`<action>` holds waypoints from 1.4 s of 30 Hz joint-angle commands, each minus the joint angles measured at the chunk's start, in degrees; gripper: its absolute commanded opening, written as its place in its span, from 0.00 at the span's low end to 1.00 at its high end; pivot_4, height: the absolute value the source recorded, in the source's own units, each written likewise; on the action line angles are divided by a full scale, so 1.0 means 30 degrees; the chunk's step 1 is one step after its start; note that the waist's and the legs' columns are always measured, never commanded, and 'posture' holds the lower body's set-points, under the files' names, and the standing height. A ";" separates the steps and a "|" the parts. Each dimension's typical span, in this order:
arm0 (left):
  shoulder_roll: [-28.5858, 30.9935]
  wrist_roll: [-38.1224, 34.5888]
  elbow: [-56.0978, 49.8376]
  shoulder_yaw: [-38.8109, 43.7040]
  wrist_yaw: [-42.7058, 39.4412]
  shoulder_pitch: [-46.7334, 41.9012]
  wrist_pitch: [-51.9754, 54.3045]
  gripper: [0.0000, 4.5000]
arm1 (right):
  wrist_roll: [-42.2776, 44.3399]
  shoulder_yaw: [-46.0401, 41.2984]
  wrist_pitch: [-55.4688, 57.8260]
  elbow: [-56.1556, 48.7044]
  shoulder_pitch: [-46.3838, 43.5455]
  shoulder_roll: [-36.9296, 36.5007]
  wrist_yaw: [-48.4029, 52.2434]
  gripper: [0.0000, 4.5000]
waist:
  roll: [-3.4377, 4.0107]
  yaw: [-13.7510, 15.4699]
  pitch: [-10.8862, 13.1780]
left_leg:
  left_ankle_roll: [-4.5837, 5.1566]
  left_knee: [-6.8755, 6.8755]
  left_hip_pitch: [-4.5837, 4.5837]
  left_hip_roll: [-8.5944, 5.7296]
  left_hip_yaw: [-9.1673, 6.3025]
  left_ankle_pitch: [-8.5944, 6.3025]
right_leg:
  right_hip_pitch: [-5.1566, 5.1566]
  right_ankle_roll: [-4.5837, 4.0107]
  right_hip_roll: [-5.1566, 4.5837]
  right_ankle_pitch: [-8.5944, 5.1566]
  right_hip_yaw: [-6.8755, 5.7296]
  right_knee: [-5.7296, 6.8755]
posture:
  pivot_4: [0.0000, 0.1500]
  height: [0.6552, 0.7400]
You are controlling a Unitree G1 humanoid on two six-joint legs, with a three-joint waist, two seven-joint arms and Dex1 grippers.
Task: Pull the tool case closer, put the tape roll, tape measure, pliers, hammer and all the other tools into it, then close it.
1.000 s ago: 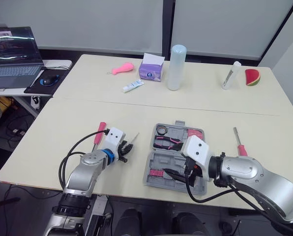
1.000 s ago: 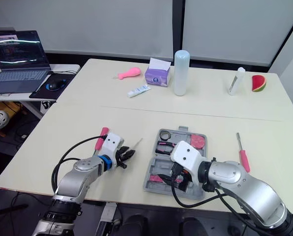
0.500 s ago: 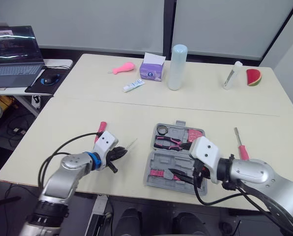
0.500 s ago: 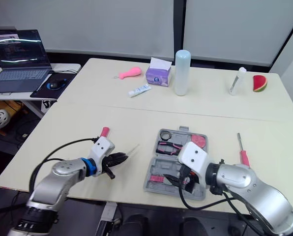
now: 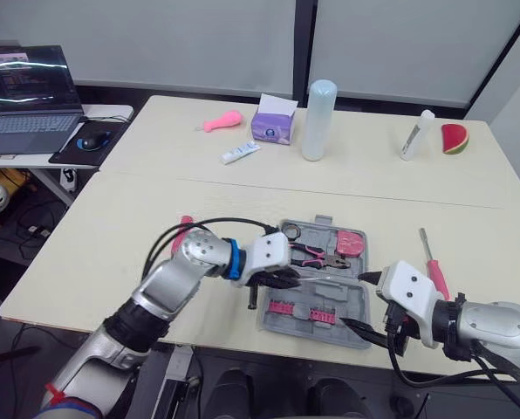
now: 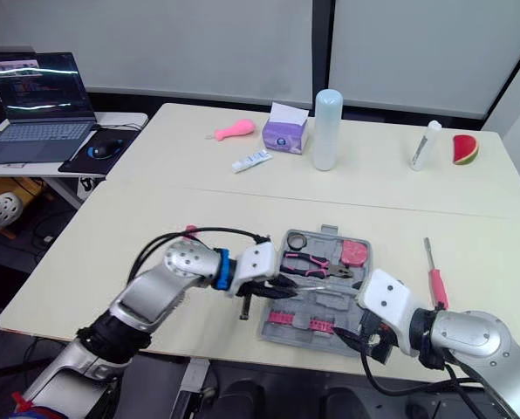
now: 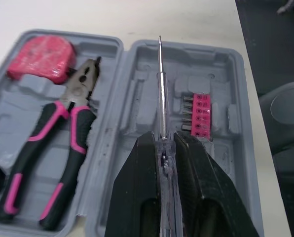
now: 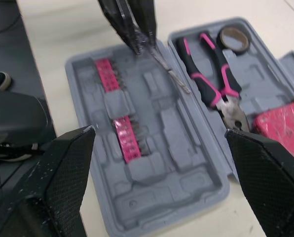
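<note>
Laptop (image 5: 20,96), tissue box (image 5: 272,127), tall bottle (image 5: 318,120)

Both head eyes look forward and down from above the table (image 5: 103,218), barely offset from each other. Each wrist camera hangs close over the open tool case (image 7: 216,69), apparently from opposite sides. All four views share that case.

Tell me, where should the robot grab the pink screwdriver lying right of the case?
Probably the thick pink handle of the screwdriver, from above, closing across it. It lies flat on the table, thin shaft pointing away, with bare table either side. The open right pincer is nearest.
</note>
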 commanded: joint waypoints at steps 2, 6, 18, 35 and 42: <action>-0.1072 0.1722 0.1521 -0.0859 0.0490 -0.1303 -0.2070 0.04 | -0.0404 -0.0006 0.0039 -0.0474 0.0407 -0.0201 -0.0283 1.00 | -0.0005 0.0033 0.0003 | -0.0001 0.0003 -0.0004 -0.0005 -0.0001 0.0000 | 0.0000 0.0000 -0.0001 0.0000 0.0003 -0.0001 | 1.00 0.72; -0.1880 0.2404 0.3049 -0.1133 0.0461 -0.1833 -0.2859 0.04 | -0.0592 0.0069 0.0102 -0.0417 0.0511 -0.0195 -0.0437 1.00 | -0.0004 0.0005 0.0002 | -0.0001 0.0000 -0.0003 -0.0005 0.0006 0.0001 | 0.0001 0.0000 -0.0001 0.0000 0.0004 -0.0001 | 1.00 0.72; -0.3413 0.4007 0.5646 -0.1527 0.0174 -0.2665 -0.4860 0.04 | -0.0728 0.0216 0.0428 -0.0191 0.0050 -0.0090 -0.0424 1.00 | -0.0007 0.0035 0.0004 | -0.0003 0.0002 -0.0008 -0.0015 0.0001 0.0001 | 0.0006 0.0000 -0.0006 0.0000 -0.0006 -0.0002 | 1.00 0.72; -0.4265 0.5153 0.6605 -0.1437 0.0184 -0.2745 -0.5677 0.04 | -0.0595 0.0063 0.1204 -0.0482 -0.0269 0.0059 -0.0645 1.00 | -0.0007 0.0039 0.0004 | -0.0003 0.0002 -0.0008 -0.0015 0.0007 0.0002 | 0.0006 0.0000 -0.0006 0.0000 -0.0004 0.0003 | 1.00 0.72; -0.4471 0.5258 0.6511 -0.1282 0.0454 -0.2804 -0.5470 0.25 | -0.0496 -0.0076 0.1427 -0.0577 -0.0447 0.0223 -0.0697 1.00 | -0.0007 0.0043 0.0004 | -0.0003 0.0003 -0.0011 -0.0017 0.0007 0.0002 | 0.0007 0.0000 -0.0006 0.0000 -0.0005 0.0005 | 1.00 0.72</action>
